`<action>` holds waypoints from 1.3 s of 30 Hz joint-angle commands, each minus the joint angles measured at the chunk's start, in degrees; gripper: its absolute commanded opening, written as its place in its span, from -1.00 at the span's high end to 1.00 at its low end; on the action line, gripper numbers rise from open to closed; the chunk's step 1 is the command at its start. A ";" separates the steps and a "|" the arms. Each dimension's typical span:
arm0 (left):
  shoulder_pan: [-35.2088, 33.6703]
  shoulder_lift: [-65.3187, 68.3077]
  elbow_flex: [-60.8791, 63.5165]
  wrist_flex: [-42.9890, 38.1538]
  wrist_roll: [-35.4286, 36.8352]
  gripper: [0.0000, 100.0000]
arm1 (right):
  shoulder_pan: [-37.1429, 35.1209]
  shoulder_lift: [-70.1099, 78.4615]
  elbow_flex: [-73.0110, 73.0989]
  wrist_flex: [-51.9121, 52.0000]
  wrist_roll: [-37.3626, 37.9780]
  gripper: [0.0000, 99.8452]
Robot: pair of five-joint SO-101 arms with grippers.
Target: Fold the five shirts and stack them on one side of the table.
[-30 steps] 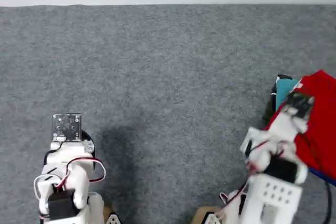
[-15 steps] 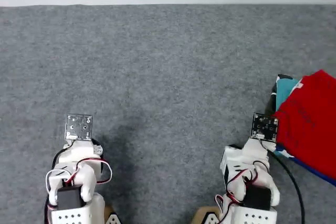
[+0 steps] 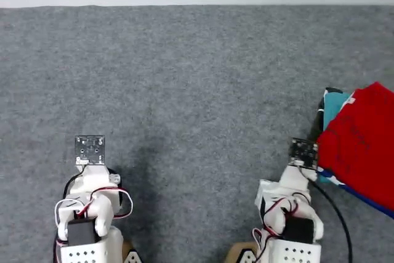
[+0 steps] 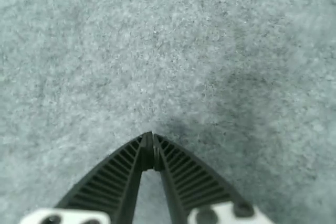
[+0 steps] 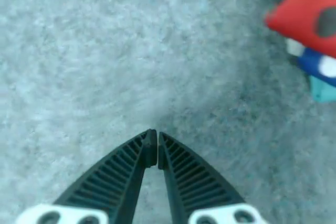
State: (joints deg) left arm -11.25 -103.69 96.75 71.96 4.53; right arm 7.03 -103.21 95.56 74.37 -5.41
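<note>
Retracted: right gripper (image 5: 154,136) now clear of shirt stack (image 3: 360,146), just to its left, long axis diag., far from left gripper (image 4: 148,139); both pressed together, empty.

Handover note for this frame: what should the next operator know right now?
Left hand: shut, empty, over bare mat.
Right hand: shut, empty, beside the red shirt.
Shirts: piled at the table's right edge, red shirt on top, teal shirt and blue shirt edges showing under it.
Done: the pile looks built.
Left: confirm it holds all five; the count can't be told from here.
</note>
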 commanded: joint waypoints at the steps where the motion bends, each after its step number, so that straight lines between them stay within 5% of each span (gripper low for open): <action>1: 0.00 -0.70 -0.31 0.26 1.49 0.99 | 5.49 -0.66 0.88 0.48 -0.53 0.97; 39: 0.00 -0.70 -0.31 0.26 1.49 0.99 | 7.43 -0.66 0.88 0.48 -0.53 0.97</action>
State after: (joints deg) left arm -11.25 -103.69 96.75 71.96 5.41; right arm 13.71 -103.21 95.56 74.37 -5.41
